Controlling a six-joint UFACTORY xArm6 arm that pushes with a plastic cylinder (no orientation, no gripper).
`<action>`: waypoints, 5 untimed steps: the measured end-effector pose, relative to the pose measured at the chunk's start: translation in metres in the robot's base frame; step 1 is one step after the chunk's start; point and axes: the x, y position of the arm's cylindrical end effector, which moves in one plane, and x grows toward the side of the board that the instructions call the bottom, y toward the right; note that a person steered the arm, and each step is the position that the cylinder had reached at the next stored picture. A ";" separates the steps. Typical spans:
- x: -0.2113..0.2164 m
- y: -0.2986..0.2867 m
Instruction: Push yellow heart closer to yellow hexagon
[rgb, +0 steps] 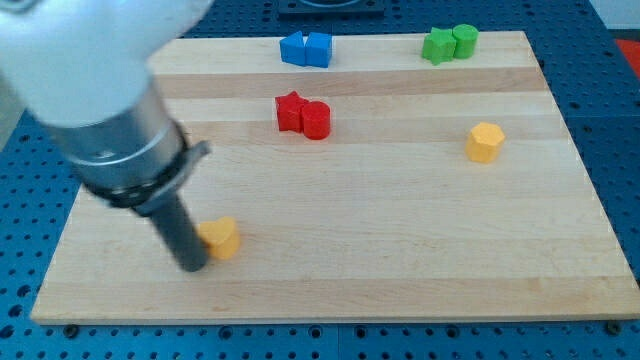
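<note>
The yellow heart (221, 238) lies near the view's bottom left of the wooden board. My tip (193, 266) stands just to its left, touching or almost touching it. The yellow hexagon (485, 142) sits far off at the view's right, about mid-height on the board. The arm's large body fills the view's upper left and hides part of the board there.
A red star block (291, 110) and a red cylinder (316, 120) sit together at upper middle. Two blue blocks (306, 48) lie at the top edge, and a green star and cylinder (449, 43) at the top right. The board (400, 250) ends near the view's bottom.
</note>
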 end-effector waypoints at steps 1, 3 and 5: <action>-0.006 0.048; -0.007 -0.026; -0.030 -0.026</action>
